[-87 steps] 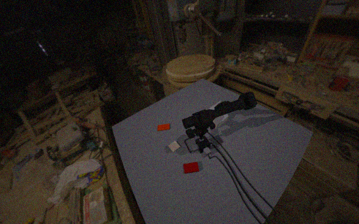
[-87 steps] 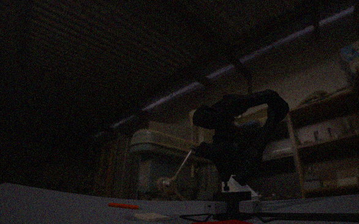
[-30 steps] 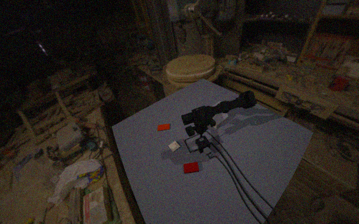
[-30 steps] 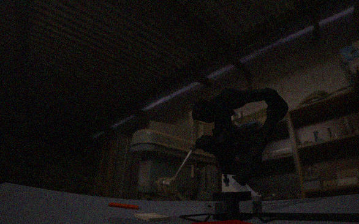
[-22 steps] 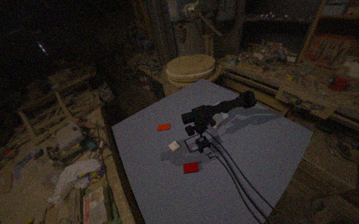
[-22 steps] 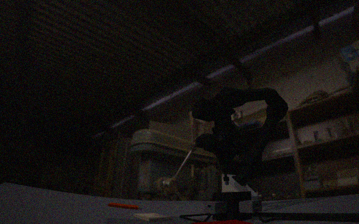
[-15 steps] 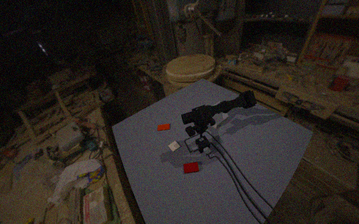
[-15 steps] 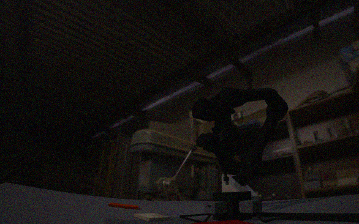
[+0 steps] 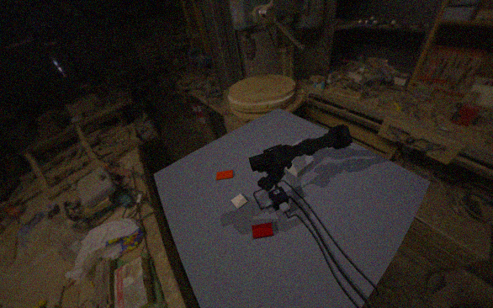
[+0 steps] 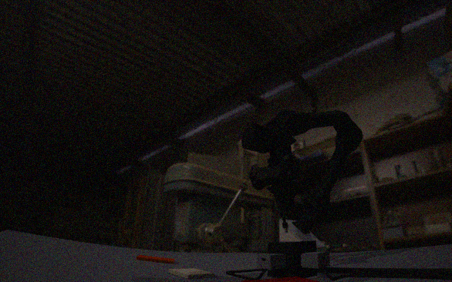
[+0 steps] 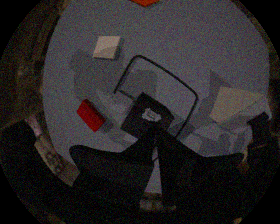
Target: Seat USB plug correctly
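I am holding the gripper [image 11: 149,137] clenched on the plug [image 11: 148,115], directly above the cube [image 9: 279,201] on the table [image 9: 352,219].

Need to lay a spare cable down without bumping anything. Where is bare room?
Bare: the table's near-left corner below the red tile, and its right side beyond the cables. Crowded: around the gripper holding the USB plug, near the white tile.
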Robot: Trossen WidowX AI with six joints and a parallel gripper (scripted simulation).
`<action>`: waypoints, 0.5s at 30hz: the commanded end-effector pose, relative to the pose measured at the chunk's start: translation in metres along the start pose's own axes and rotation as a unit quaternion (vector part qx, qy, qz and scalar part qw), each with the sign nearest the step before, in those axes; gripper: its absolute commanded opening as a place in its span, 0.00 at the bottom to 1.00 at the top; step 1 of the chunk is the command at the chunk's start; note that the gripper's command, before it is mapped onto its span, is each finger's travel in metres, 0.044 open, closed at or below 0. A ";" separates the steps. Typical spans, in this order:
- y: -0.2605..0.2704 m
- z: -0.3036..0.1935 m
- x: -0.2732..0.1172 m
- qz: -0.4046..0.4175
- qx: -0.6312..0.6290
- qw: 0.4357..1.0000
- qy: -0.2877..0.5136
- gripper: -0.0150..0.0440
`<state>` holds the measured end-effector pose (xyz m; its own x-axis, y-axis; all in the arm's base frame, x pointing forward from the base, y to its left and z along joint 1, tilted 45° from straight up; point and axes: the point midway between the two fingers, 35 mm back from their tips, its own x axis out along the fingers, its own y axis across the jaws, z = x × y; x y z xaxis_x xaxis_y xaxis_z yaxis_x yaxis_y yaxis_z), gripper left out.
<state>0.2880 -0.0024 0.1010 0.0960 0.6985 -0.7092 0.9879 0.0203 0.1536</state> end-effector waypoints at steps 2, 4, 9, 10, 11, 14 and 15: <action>0.000 0.000 0.000 0.000 -0.074 0.997 0.000 0.25; 0.000 0.000 0.000 0.000 -0.100 0.995 0.000 0.25; 0.000 0.000 0.000 0.000 -0.165 0.986 0.000 0.25; 0.000 0.000 0.000 0.000 -0.178 0.984 0.000 0.25; 0.000 0.000 0.000 0.000 -0.190 0.982 0.000 0.25; 0.000 0.000 0.000 0.000 -0.229 0.973 0.000 0.25; 0.000 0.000 0.000 0.000 -0.242 0.970 0.000 0.25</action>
<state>0.2879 -0.0024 0.1009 0.0957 0.6985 -0.7091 0.8664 0.2922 0.4049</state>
